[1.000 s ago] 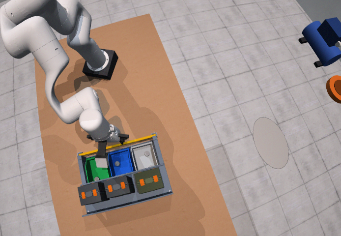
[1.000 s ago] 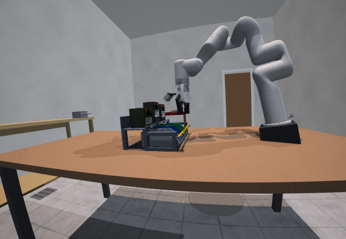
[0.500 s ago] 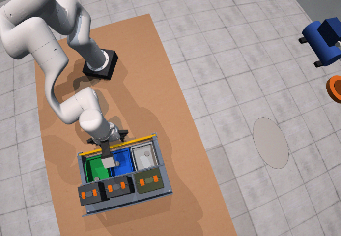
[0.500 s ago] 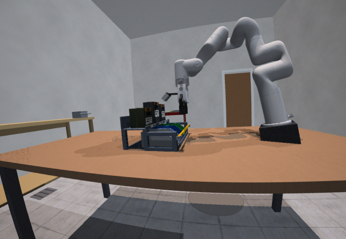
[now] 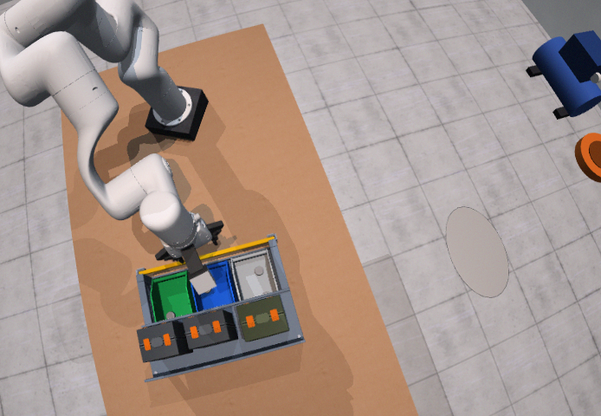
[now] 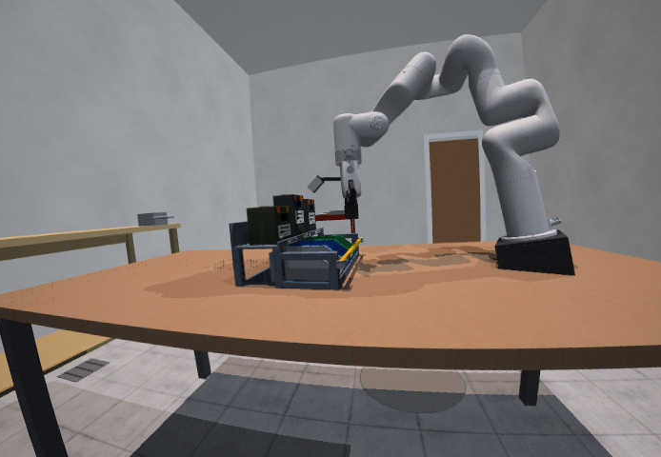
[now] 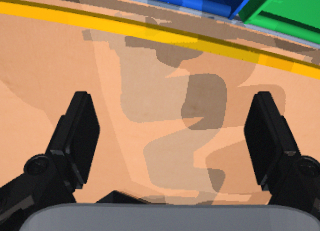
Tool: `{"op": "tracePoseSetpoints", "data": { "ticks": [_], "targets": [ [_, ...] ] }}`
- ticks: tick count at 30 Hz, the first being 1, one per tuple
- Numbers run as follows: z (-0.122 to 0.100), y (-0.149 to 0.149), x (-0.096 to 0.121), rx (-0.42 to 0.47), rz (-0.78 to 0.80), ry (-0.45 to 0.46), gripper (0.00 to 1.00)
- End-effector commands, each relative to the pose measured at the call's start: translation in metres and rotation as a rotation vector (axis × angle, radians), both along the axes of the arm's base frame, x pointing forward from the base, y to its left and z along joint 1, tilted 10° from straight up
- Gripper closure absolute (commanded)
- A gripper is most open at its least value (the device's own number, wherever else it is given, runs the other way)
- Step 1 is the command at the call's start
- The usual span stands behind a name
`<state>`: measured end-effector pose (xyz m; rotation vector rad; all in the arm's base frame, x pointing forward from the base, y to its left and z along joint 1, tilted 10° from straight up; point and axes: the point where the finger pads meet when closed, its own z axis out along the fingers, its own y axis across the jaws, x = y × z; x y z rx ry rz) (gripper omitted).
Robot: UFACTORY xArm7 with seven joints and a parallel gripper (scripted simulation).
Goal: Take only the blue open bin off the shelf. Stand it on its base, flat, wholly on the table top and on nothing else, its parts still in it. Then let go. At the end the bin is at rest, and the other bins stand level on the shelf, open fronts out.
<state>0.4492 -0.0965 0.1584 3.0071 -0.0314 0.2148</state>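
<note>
The blue open bin [image 5: 222, 289] [image 6: 310, 244] [image 7: 200, 2] sits on the shelf [image 5: 213, 357] [image 6: 279, 269], between the green bin [image 5: 170, 294] [image 6: 335, 239] [image 7: 300, 10] and the light grey bin [image 5: 252, 279] [image 6: 307, 269]. The wrist camera hides part of it in the top view; a small part shows at that camera's edge. My gripper [image 5: 190, 243] [image 6: 351, 216] [image 7: 171, 110] is open and empty. It points down, above and just outside the shelf's yellow front bar, on the robot's side. The wrist view shows bare table [image 7: 110, 156] between the fingers.
The yellow bar [image 5: 242, 247] [image 6: 350, 250] [image 7: 150, 33] runs along the bins' front side. Behind the bins, two dark cases [image 5: 157, 350] [image 5: 210, 338] and an olive case [image 5: 261, 331] [image 6: 261, 225] stand higher. The arm's black base [image 6: 533, 255] stands on the table [image 5: 261, 172] [image 6: 450, 317].
</note>
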Motion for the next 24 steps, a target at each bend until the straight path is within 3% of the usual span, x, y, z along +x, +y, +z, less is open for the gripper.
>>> {"op": "tracePoseSetpoints", "data": {
  "ticks": [1, 3, 8, 20, 24],
  "targets": [
    [0.0012, 0.0001, 0.0012, 0.002, 0.016, 0.003, 0.0],
    [0.0012, 0.0001, 0.0012, 0.002, 0.016, 0.003, 0.0],
    [0.0012, 0.0002, 0.0012, -0.035, 0.266, 0.033, 0.0],
    [0.0012, 0.0002, 0.0012, -0.035, 0.266, 0.033, 0.0],
    [0.0012, 0.0002, 0.0012, -0.064, 0.465, 0.058, 0.0]
  ]
}}
